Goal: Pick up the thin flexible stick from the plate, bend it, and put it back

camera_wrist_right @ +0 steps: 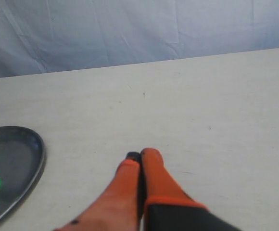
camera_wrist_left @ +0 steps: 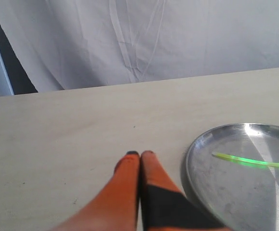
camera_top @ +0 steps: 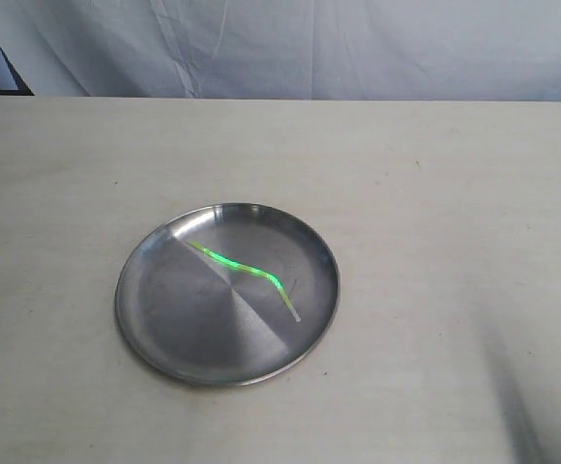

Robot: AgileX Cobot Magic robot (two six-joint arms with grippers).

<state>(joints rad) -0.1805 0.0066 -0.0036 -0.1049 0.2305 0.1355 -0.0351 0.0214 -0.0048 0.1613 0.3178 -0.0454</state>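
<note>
Lying wholly inside the plate [camera_top: 169, 319], the thin flexible stick [camera_top: 245, 272] was recorded in a wavy, yellow-green form. It was laid from the far-left part of the dish towards the near-right, across the plate's right half, and its pale whitish tip was seen at the near-right end, just inside the low rim. The plate itself was set flat near the middle of the pale table [camera_top: 435, 242], slightly left of centre, and a white cloth [camera_top: 310, 48] was hung behind the table's far edge.

In the left wrist view, the left gripper [camera_wrist_left: 140, 156] was shown just to the left of the plate, over bare tabletop, with its orange fingers [camera_wrist_left: 130, 168] pressed together and nothing held between them. In the right wrist view, the right gripper [camera_wrist_right: 140, 158] was shown to the right of the plate and apart from it, likewise with its fingers [camera_wrist_right: 154, 168] pressed together on nothing. Neither gripper was touching the table.
</note>
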